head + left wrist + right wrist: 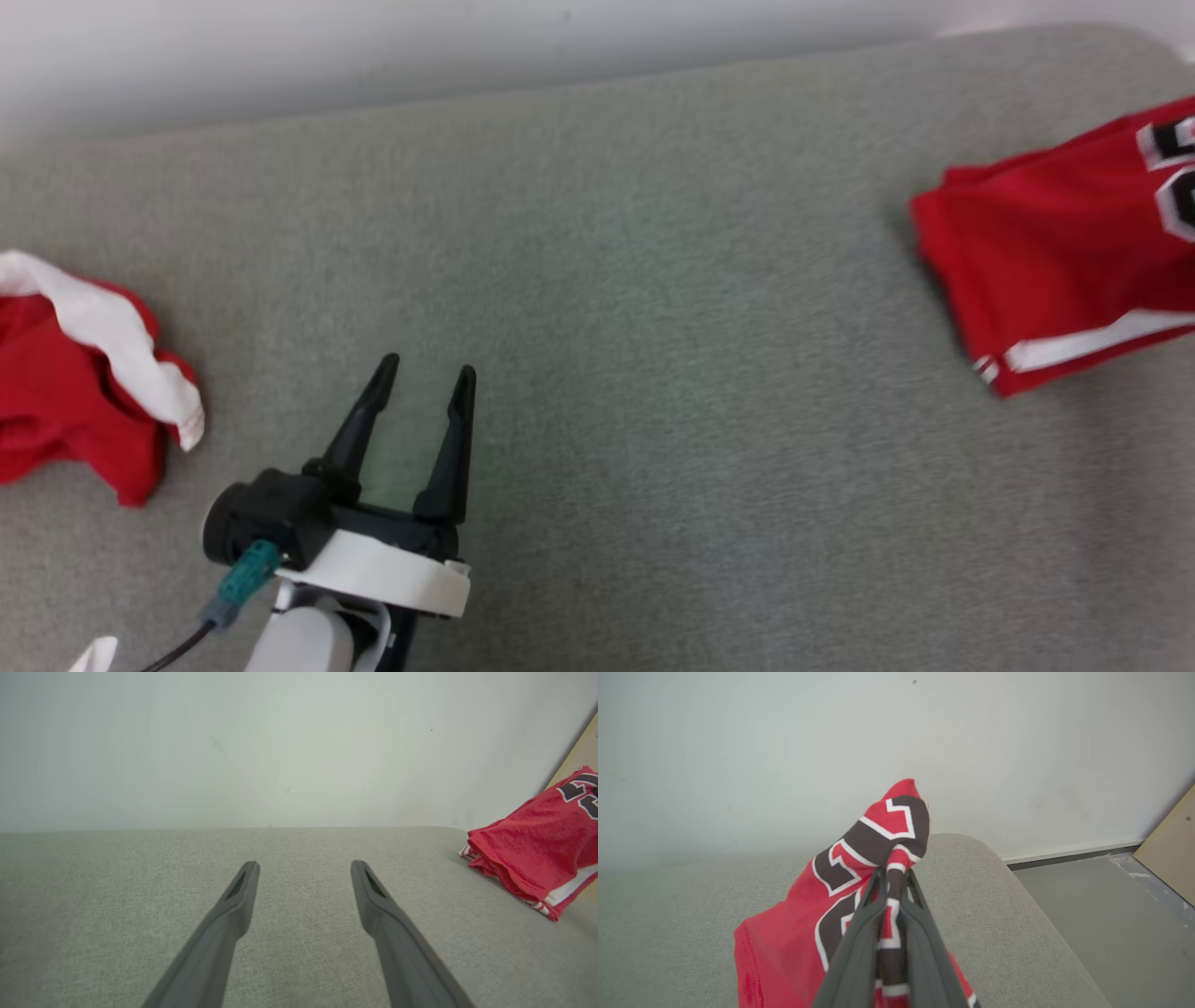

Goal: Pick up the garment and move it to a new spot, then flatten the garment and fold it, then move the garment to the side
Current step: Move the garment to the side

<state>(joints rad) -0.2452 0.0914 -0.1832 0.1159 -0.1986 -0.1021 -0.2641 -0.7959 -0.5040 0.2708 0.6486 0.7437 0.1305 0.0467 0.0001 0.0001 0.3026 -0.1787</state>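
Two red garments lay well apart on the grey padded surface (653, 392). The task's one, a red jersey (1055, 271) with white-edged dark numerals and white striping near its hem, sat folded at the far right of the head view and ran out past the right edge. The other, a crumpled red and white garment (84, 373), lay at the left edge. Between them, nearer the crumpled piece, the left gripper (427, 369) was over bare surface, its two dark fingers spread wide with nothing between them. The left wrist view showed those fingers parted above the grey surface, with the jersey off to the right and clear of them. The right gripper (893, 873) was clamped on the jersey. In the right wrist view its fingers stood almost together, pinching a bunch of the numbered cloth that rose in a peak above the fingertips, while the rest of the jersey spread below and to the left on the surface. Past the surface's rounded right corner were a grey floor (1087, 914), a white wall (784, 742) behind it, and a tan board (1169, 844) at the right edge.
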